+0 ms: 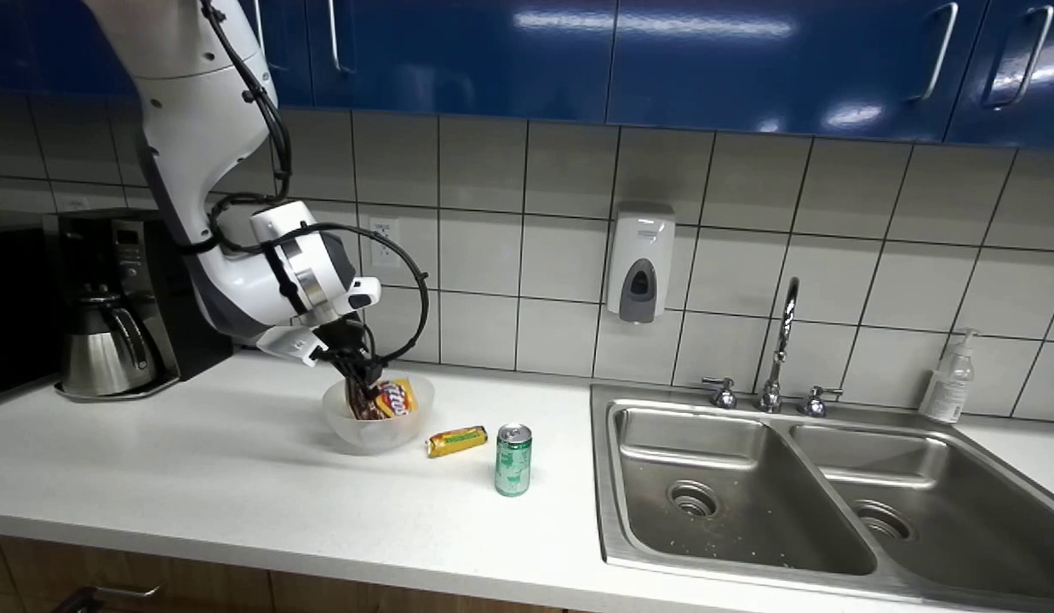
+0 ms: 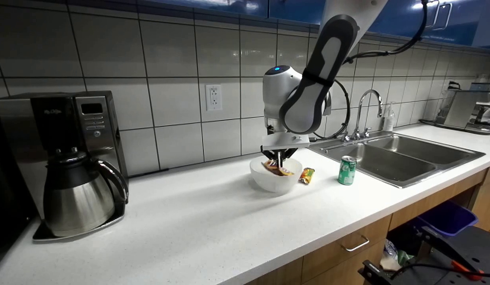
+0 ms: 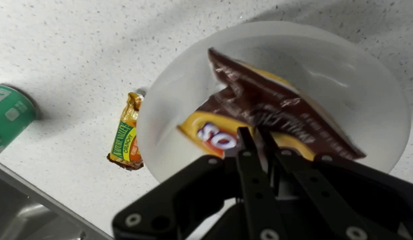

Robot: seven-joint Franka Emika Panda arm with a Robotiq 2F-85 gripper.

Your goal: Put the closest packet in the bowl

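You have the hand pointing down into the bowl, its two fingers near together and clamped on the brown and yellow packet. This packet is inside the bowl, tilted and folded at the place of the grip; whether it touches the bottom, I cannot tell. The bowl stands on the white table. Just beside the bowl lies a yellow snack bar, and near the bar stands upright a green can, between the bowl and the sink.
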